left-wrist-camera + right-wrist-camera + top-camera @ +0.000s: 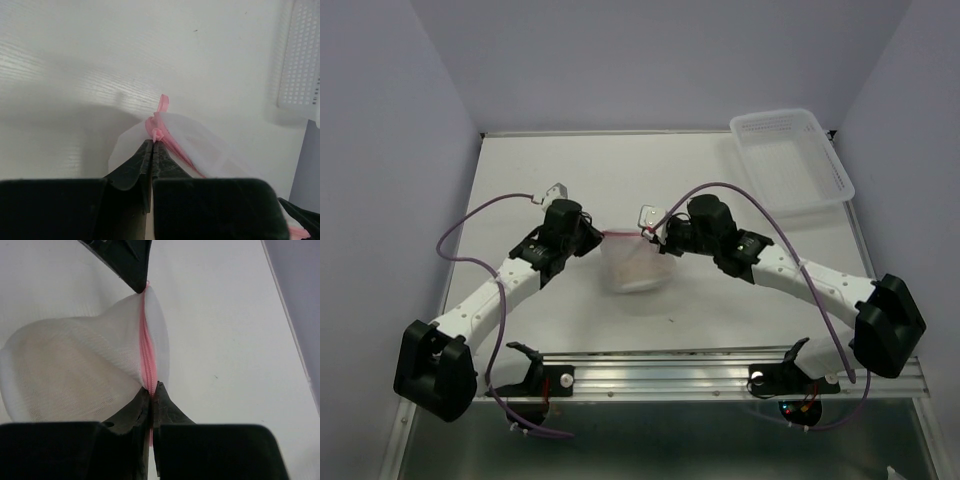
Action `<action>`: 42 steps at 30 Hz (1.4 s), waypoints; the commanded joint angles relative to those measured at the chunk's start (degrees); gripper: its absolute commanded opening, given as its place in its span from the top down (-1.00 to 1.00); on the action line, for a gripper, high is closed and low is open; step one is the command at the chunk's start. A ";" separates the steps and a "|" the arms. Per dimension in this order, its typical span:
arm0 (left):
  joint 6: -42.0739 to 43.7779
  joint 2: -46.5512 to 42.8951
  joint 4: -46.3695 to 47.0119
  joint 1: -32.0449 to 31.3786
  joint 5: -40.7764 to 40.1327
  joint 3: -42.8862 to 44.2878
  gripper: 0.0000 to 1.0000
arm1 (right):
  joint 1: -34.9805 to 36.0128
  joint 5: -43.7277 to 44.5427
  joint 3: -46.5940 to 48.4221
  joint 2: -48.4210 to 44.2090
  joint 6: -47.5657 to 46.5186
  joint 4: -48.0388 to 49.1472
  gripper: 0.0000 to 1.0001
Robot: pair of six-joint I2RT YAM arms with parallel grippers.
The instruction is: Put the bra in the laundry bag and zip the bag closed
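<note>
Pink zipper [146,347] pulled straight between two clamped grippers.
The top view shows the rounded white see-through mesh laundry bag [635,268] mid-table between the arms, with the left gripper [600,236] and right gripper [652,238] at opposite ends of its rim. The right wrist and top views show the soft tan-beige bra [60,375] inside, faint through the mesh. Both pairs of fingers are pressed together on the zipper. A clear rectangular plastic basket [790,160] lies well apart at the white table's [550,170] far right corner.

The bra [65,375] shows only as a tan blur through the laundry bag [120,325] mesh
</note>
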 commanded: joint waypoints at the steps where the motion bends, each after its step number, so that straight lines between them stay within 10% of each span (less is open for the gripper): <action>1: 2.34 0.58 3.56 3.35 -0.88 -0.83 1.00 | 0.45 -1.87 -2.93 -5.07 -4.14 2.66 0.99; 5: 4.01 2.60 5.15 6.00 0.09 -0.39 1.00 | -0.08 -3.37 -5.83 -7.97 -4.50 3.10 0.95; 10: 6.20 0.77 7.95 6.00 4.48 -0.47 1.00 | -0.08 -1.35 -5.49 -6.67 -1.44 3.28 -0.64; 13: 6.56 -0.29 7.88 6.09 5.53 -0.48 1.00 | -0.08 -3.01 -2.86 -3.68 1.12 3.28 -0.99; 29: -1.52 -7.32 0.93 0.47 0.44 5.32 1.00 | 0.45 -9.96 12.96 9.68 3.15 1.09 -0.94; 42: -3.37 -4.34 1.28 -4.90 -1.49 7.69 1.00 | 0.98 -6.98 18.95 16.72 4.37 0.29 -0.20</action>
